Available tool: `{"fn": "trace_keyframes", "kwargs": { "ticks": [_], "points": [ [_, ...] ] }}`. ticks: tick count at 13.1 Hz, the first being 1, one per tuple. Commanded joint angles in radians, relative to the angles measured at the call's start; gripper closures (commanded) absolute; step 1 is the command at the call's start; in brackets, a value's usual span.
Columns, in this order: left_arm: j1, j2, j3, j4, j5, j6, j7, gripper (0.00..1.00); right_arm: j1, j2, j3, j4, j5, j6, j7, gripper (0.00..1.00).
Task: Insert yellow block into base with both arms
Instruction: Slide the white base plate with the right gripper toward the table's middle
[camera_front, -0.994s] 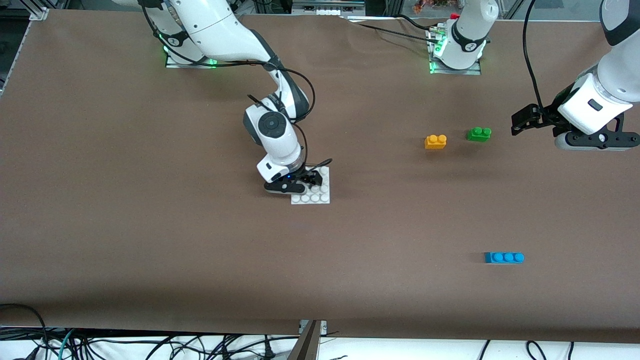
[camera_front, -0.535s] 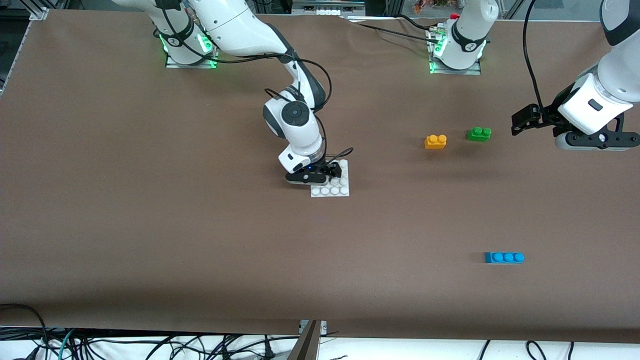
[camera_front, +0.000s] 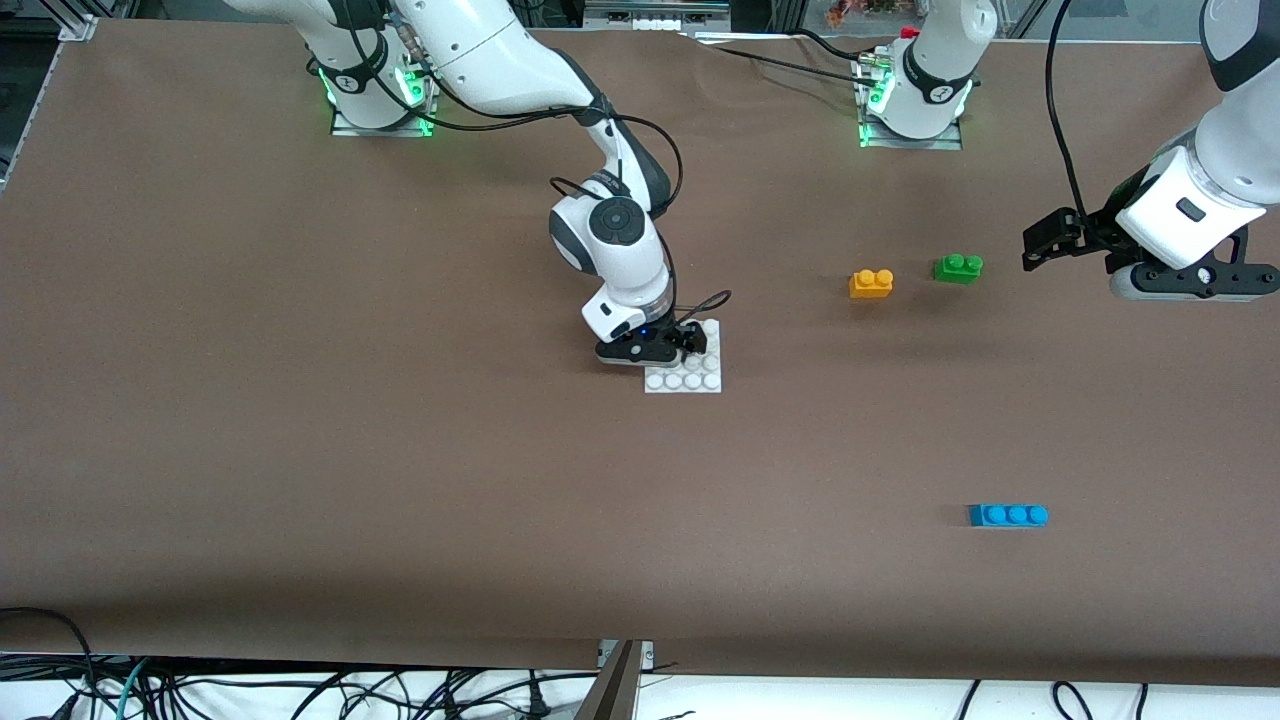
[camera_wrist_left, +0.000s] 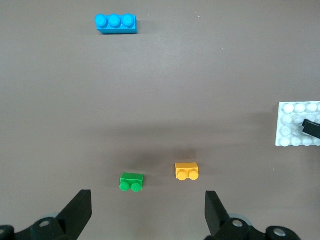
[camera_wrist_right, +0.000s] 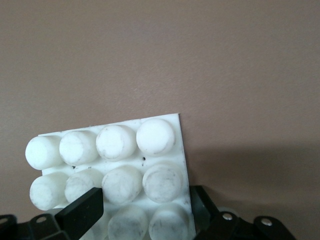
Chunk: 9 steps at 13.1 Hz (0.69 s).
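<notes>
Brown covering is stretching over the whole bench (camera_front: 300, 480). Nearest the front camera's edge, toward the left arm's end, a blue three-stud brick (camera_front: 1008, 515) is lying flat and alone. Farther from that camera, near the middle of the bench, the white studded base (camera_front: 684, 373) is sitting under the open right gripper (camera_front: 690, 341); the right wrist view is showing its fingers (camera_wrist_right: 80, 212) apart, one over the plate and one at its edge, with the studs (camera_wrist_right: 116, 142) facing up. Farther again, toward the left arm's end, the yellow block (camera_front: 871, 283) is resting on the covering, studs up, untouched, with a green two-stud brick (camera_front: 958, 267) just beside it and apart from it, slightly closer to the arm bases' edge. The left gripper (camera_front: 1040, 245) is hanging above the bench at the left arm's end, and its fingers (camera_wrist_left: 77, 212) are spread wide and holding nothing, as the left wrist view is showing, with the yellow block (camera_wrist_left: 187, 171) and the green brick (camera_wrist_left: 132, 181) lying below it.
</notes>
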Motion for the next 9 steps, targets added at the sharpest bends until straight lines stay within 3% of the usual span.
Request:
{"fn": "trace_keyframes", "kwargs": {
  "ticks": [1,3,6,9],
  "points": [
    [0.005,0.011,0.000,0.032,-0.025,-0.023,0.018,0.00,0.035,0.058,-0.001,0.052,-0.005,0.011,0.062,0.19],
    [0.005,0.011,0.000,0.032,-0.025,-0.023,0.018,0.00,0.033,0.058,-0.001,0.052,-0.005,0.011,0.059,0.19],
    [0.005,0.011,0.000,0.032,-0.031,-0.023,0.018,0.00,0.023,0.046,-0.013,0.059,0.003,0.012,0.057,0.01],
    [0.006,0.013,0.002,0.032,-0.031,-0.023,0.018,0.00,0.000,0.009,-0.031,0.088,0.013,-0.017,0.046,0.01]
  ]
}}
